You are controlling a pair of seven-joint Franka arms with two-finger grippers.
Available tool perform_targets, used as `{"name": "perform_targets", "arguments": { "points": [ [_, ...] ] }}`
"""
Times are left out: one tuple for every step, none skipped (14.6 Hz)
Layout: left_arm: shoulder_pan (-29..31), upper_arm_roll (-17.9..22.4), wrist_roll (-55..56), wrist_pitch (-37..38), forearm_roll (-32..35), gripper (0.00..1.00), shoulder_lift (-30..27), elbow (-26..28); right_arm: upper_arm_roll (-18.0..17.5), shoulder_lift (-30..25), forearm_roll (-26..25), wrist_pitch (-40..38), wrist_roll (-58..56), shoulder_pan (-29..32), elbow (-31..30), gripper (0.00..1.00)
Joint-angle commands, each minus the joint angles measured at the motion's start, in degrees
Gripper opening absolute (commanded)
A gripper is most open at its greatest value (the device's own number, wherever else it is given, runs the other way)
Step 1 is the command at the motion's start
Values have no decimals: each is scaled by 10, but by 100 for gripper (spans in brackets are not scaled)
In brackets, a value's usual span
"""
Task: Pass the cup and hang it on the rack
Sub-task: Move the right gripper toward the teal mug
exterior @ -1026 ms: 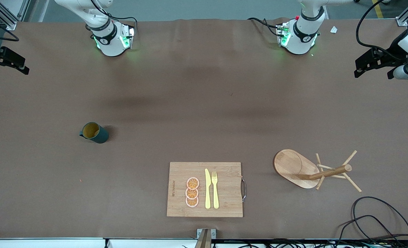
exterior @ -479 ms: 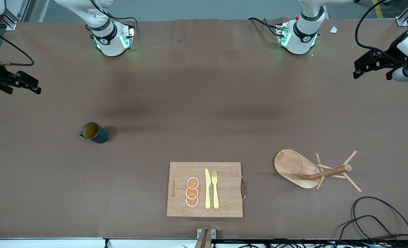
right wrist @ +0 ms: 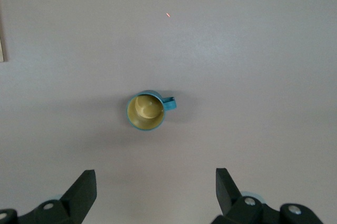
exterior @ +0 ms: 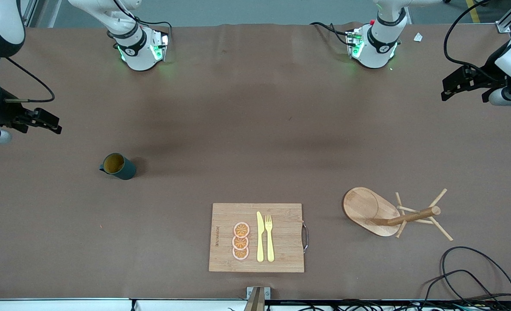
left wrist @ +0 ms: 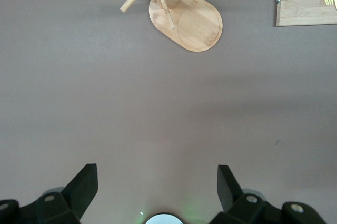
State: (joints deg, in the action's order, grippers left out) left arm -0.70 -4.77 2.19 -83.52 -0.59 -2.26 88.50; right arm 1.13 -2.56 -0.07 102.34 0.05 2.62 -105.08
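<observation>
Your right pincer (exterior: 50,124) has swung in toward the small dark teal mug (exterior: 118,166), fingers spread wide and empty. Left pincer (exterior: 454,84) waits open near the light wooden mug tree (exterior: 393,214); pickup's next.

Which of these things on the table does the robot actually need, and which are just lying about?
Needed: cup, standing upright; rack, no cup on it.

Lying about: cutting board, holding orange slices, knife and fork; cables.
</observation>
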Motion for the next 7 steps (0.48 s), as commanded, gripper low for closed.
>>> {"name": "perform_targets", "arguments": {
  "points": [
    [2,0,8,1,-5,100,11,-14,0,9,3,23,41,-23,-9,100],
    [2,0,8,1,-5,100,12,-14,0,22,3,38,43,-30,-9,100],
    [3,1,8,1,-5,100,12,-14,0,38,3,53,50,-34,-10,100],
    [5,1,8,1,-5,100,12,-14,0,50,3,65,50,-35,-10,100],
    [5,1,8,1,-5,100,12,-14,0,63,3,76,50,-35,-10,100],
    [5,1,8,1,-5,100,12,-13,0,74,3,87,50,-36,-10,100],
    [5,1,8,1,-5,100,13,-13,0,87,3,101,50,-35,-11,100]
  ]
}}
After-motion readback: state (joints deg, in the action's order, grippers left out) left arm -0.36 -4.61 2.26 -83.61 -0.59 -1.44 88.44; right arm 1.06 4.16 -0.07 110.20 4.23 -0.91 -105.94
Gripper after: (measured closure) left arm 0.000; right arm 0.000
